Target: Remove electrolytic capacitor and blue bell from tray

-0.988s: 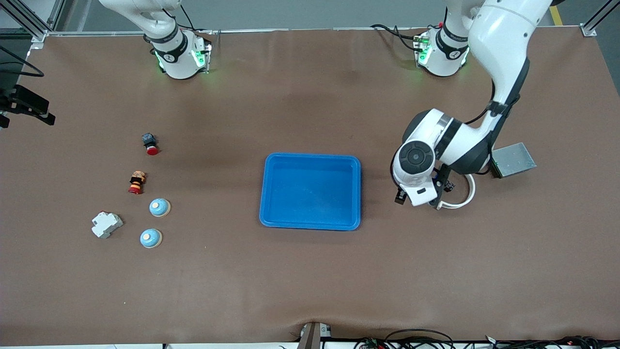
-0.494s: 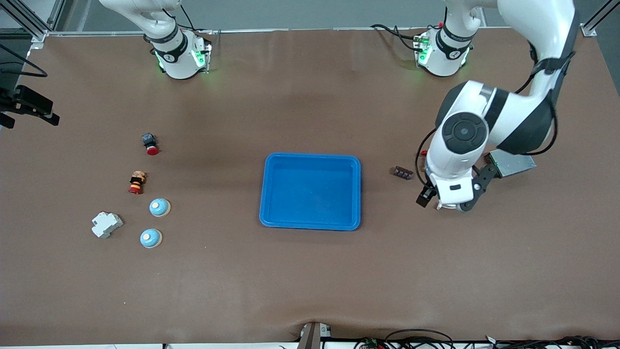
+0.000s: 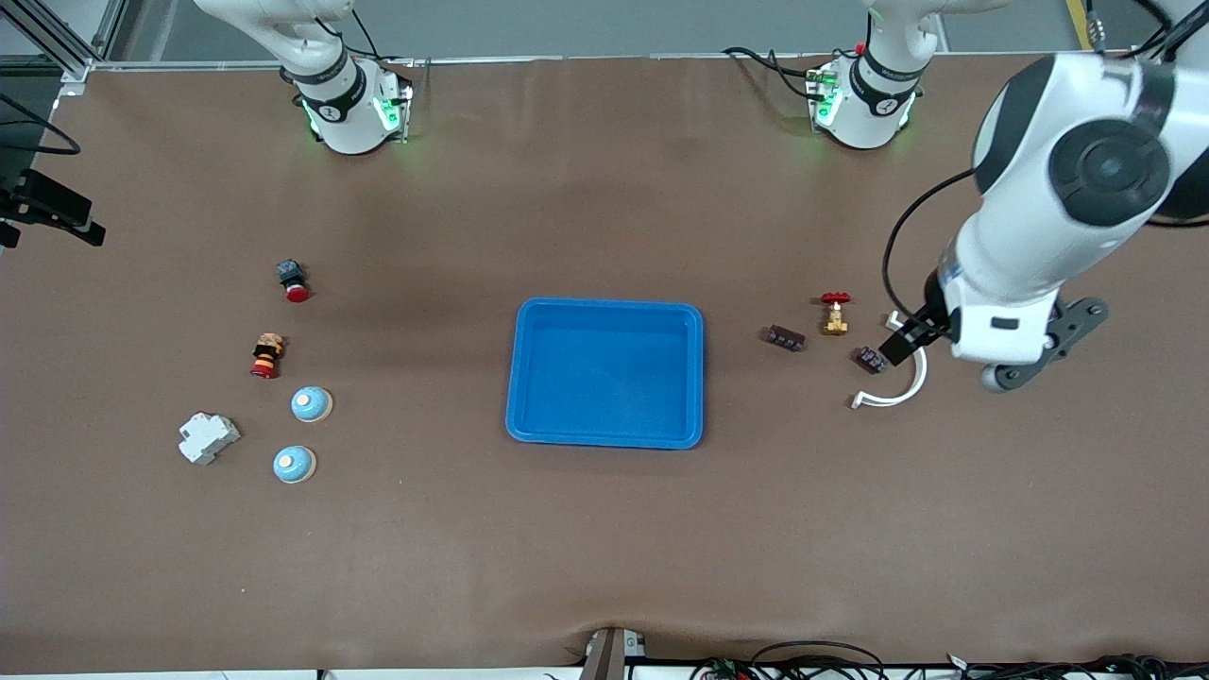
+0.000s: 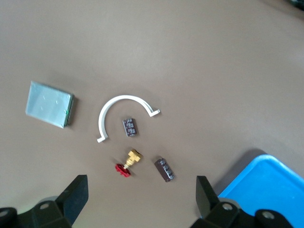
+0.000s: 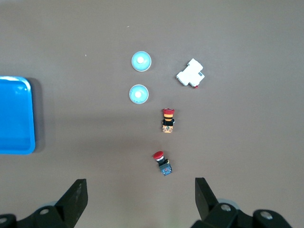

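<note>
Toward the right arm's end of the worktop (image 3: 586, 548) sit two bells (image 3: 311, 404) (image 3: 294, 464), beside a white breaker (image 3: 208, 437) and two red buttons (image 3: 267, 355) (image 3: 292, 280). The right gripper (image 5: 140, 199) hangs high over them, fingers (image 5: 76, 195) spread wide, holding nothing. The blue tray (image 3: 604, 312) lies mid-worktop. Two capacitors (image 3: 785, 337) (image 3: 869, 360) lie near a valve (image 3: 835, 313) and white clip (image 3: 897, 387). The left gripper (image 4: 141, 199) is above these, fingers (image 4: 204, 194) wide apart, empty.

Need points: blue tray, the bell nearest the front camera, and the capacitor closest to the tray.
blue tray (image 3: 604, 310): front view, rim on the robots' side.
bell (image 3: 294, 464): front view, dome top.
capacitor (image 3: 785, 337): front view, middle of its body.
</note>
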### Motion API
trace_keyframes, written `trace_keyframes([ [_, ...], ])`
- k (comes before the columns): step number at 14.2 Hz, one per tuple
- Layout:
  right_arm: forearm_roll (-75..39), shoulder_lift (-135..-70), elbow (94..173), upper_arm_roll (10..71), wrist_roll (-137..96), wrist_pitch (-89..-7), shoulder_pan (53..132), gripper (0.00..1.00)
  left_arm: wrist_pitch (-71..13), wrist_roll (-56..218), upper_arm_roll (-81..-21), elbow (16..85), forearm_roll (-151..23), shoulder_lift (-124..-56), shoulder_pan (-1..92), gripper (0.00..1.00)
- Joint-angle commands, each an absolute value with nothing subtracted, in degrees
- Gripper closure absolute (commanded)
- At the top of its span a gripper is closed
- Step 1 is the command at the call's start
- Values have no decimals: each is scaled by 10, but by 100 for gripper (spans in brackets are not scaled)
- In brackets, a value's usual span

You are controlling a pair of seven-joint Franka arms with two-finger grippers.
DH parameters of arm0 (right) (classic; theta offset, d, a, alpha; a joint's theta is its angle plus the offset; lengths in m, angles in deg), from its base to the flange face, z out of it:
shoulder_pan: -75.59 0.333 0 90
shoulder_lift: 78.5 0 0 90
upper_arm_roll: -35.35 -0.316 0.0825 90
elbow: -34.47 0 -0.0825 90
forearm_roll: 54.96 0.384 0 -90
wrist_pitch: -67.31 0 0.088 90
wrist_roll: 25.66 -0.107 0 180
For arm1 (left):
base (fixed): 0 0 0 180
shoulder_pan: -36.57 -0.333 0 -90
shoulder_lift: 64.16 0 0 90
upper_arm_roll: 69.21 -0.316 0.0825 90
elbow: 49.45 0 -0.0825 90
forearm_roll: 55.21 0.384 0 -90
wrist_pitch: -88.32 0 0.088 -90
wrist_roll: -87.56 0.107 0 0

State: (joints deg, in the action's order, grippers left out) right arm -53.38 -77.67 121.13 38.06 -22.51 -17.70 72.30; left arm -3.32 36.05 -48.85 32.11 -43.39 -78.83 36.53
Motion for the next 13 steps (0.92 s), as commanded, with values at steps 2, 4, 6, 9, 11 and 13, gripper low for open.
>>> trace_keyframes([
  [2, -524, -747, 1239, 370, -266, -185, 715, 0, -23, 488, -473, 328, -445, -747, 308, 0],
  [4, -524, -747, 1240, 370, -265, -185, 715, 0, -23, 588, -466, 352, -459, -713, 290, 0],
  [6, -524, -747, 1242, 370, -265, -186, 716, 0, -23, 647, -521, 403, -477, -650, 314, 0],
  [9, -524, -747, 1246, 369, -265, -189, 716, 0, 2, 709, -598, 427, -525, -613, 345, 0],
  [11, -523, -747, 1246, 369, -265, -189, 716, 0, 13, 729, -606, 430, -524, -598, 345, 0],
  [13, -523, -746, 1246, 369, -265, -189, 716, 0, 18, 785, -613, 433, -522, -584, 344, 0],
])
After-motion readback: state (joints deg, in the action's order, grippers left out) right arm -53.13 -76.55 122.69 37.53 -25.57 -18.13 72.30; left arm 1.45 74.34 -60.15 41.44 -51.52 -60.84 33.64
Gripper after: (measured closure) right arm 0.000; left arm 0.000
